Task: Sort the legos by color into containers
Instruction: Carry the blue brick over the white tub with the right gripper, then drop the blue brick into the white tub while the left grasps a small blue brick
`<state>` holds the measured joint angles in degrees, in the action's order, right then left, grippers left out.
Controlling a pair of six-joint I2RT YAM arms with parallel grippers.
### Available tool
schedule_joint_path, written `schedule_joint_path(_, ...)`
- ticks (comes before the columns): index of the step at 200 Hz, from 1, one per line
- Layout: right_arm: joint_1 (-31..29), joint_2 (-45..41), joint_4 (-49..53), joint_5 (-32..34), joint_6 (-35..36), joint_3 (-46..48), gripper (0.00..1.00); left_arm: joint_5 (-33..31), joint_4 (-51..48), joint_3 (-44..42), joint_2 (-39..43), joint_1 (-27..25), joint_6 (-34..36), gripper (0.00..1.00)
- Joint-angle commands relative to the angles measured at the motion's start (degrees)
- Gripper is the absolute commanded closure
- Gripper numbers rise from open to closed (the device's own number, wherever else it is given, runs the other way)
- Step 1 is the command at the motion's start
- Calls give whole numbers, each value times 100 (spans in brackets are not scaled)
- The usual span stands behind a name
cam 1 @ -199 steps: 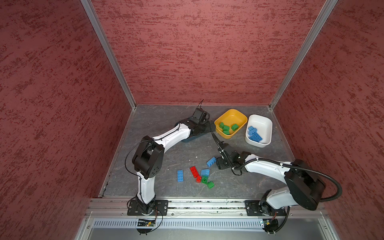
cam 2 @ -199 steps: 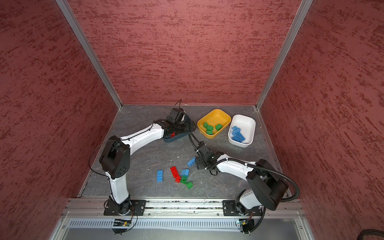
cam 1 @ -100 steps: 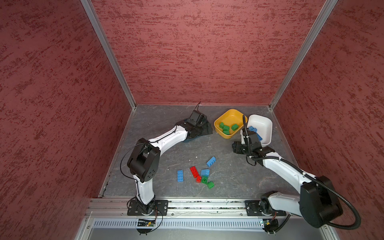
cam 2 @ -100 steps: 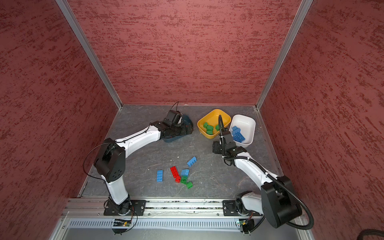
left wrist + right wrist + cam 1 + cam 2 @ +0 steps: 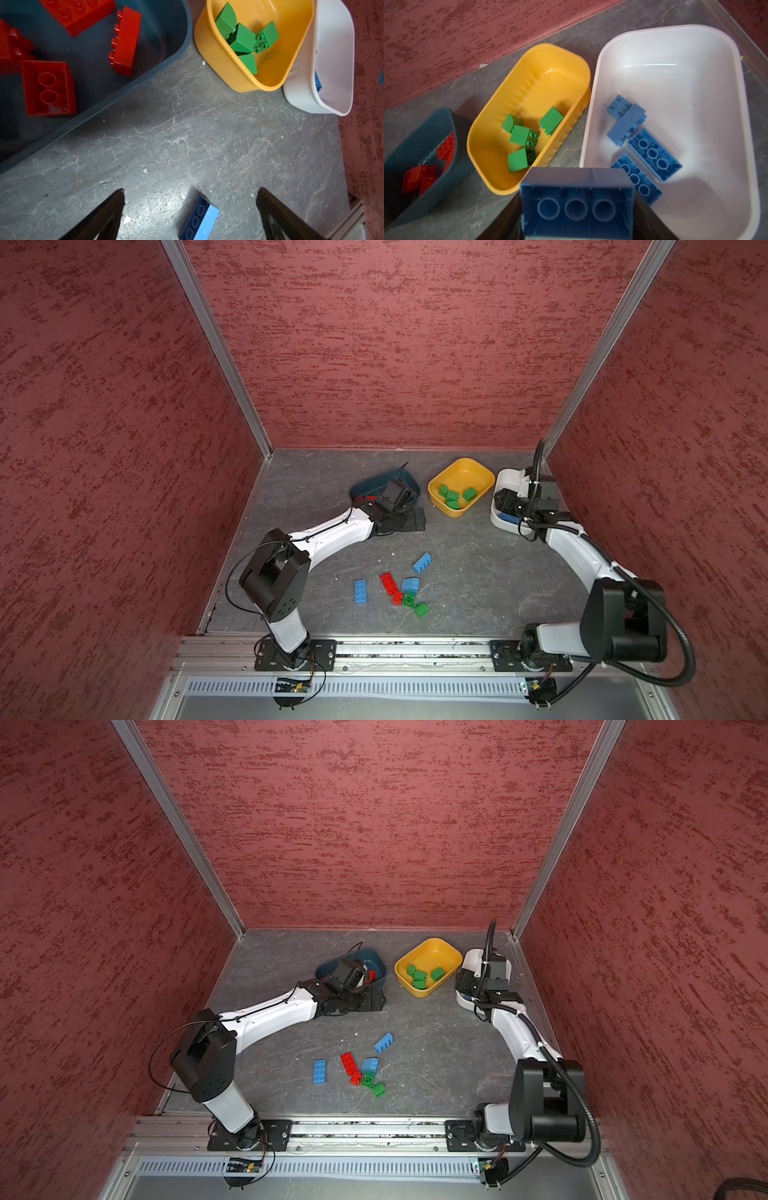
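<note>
The right hand (image 5: 506, 502) is gripping a light blue rectangular studded plastic brick (image 5: 577, 193) above the white rounded plastic tub (image 5: 675, 52), where other blue bricks (image 5: 654, 154) are lying. The left hand (image 5: 191, 190) is hovering wide open over the grey table (image 5: 187, 135), beside the dark teal plastic tub (image 5: 178, 52) that is holding red bricks (image 5: 124, 39).

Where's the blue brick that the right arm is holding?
In the right wrist view, the blue brick is clamped in the right pincer, hanging at the white tub's rim, on the side next to the yellow tub.
</note>
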<state>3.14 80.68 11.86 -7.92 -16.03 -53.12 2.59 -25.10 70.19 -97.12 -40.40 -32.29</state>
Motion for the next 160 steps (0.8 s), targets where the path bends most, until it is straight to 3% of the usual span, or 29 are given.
schedule_joint_path(1,205,499,-247,184,100,-347,62,-300,-100,-180,358,-14,60,1)
schedule_joint_path(106,469,2510,209,1112,554,-1999,54,-1084,-1045,-1378,1326,-29,-932,1)
schedule_joint_path(160,474,2981,498,1324,432,-2452,35,-1241,-1155,-1772,1661,60,-1295,1)
